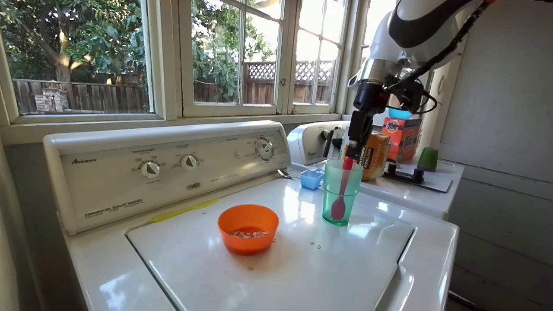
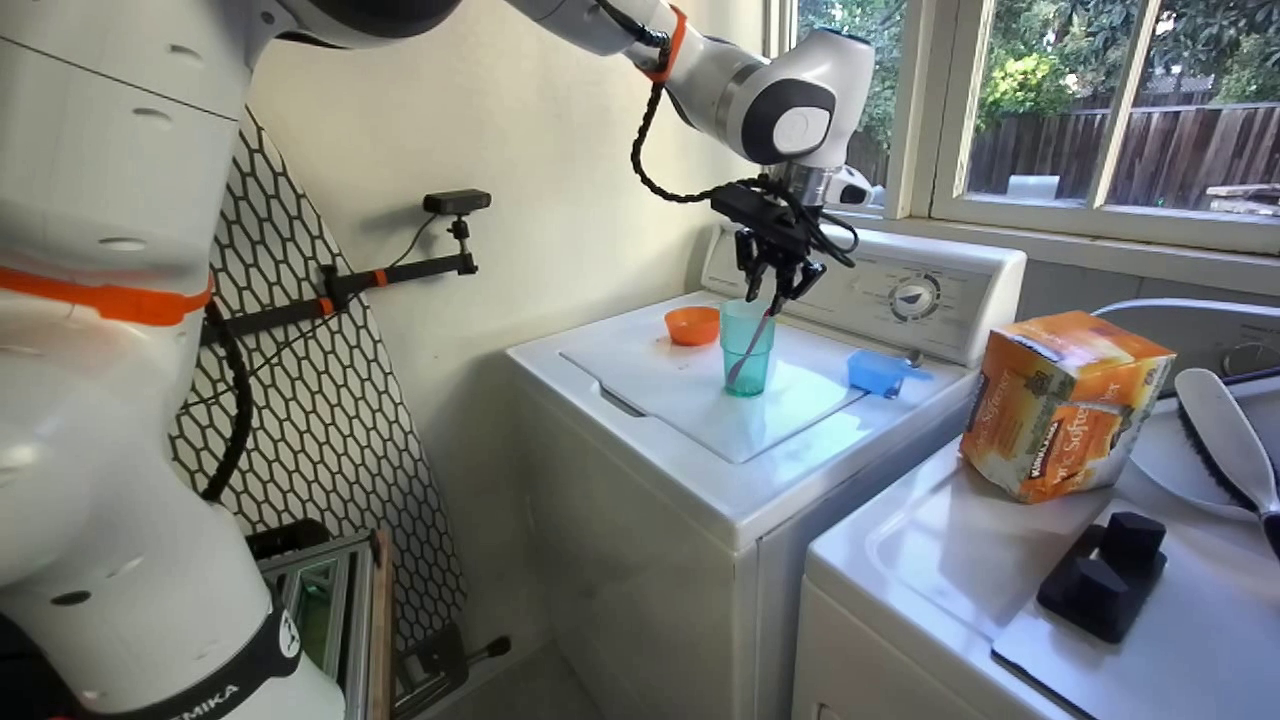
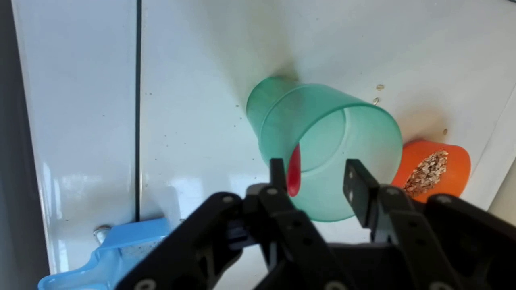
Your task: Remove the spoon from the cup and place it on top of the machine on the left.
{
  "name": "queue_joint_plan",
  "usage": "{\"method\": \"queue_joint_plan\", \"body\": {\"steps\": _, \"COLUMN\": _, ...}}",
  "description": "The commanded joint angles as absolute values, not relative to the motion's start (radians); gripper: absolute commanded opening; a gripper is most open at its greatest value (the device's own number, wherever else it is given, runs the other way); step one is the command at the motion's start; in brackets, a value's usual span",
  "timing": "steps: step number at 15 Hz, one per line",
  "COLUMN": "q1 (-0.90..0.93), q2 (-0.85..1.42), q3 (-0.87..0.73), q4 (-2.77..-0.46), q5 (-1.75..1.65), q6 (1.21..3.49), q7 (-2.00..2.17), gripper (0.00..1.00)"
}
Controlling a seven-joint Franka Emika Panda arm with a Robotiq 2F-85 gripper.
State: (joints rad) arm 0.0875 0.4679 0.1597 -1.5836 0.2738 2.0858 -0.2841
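The teal-green cup stands upright on the lid of the white washer; it shows too in an exterior view and the wrist view. The pink-red spoon leans inside the cup, its wide end down and its handle end up at the rim. My gripper is open over the cup's mouth. In the wrist view the spoon's handle end lies between the fingers, close beside the left finger and far from the right one. Whether that finger touches it I cannot tell.
An orange bowl with flakes sits on the washer lid. A blue scoop-like container and a yellow-green utensil lie near the control panel. A neighbouring white appliance bears an orange box, a brush and black blocks.
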Motion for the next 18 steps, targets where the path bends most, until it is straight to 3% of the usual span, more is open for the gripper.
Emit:
{"method": "queue_joint_plan", "body": {"steps": 1, "q1": 0.096, "q2": 0.481, "q3": 0.159, "q4": -1.562, "q5": 0.237, "q6": 2.095, "q7": -0.256, "gripper": 0.39}}
{"method": "queue_joint_plan", "body": {"steps": 10, "q1": 0.097, "q2": 0.494, "q3": 0.160, "q4": -1.557, "q5": 0.217, "q6": 2.095, "q7": -0.254, "gripper": 0.33}}
{"method": "queue_joint_plan", "body": {"steps": 12, "q1": 0.097, "q2": 0.496, "q3": 0.161, "q4": -1.557, "q5": 0.217, "q6": 2.099, "q7": -0.256, "gripper": 0.22}}
{"method": "queue_joint_plan", "body": {"steps": 13, "q1": 0.098, "q2": 0.497, "q3": 0.161, "q4": -1.557, "q5": 0.215, "q6": 2.102, "q7": -0.256, "gripper": 0.02}}
{"method": "queue_joint_plan", "body": {"steps": 18, "q1": 0.105, "q2": 0.479, "q3": 0.163, "q4": -1.566, "q5": 0.199, "q6": 2.116, "q7": -0.254, "gripper": 0.03}}
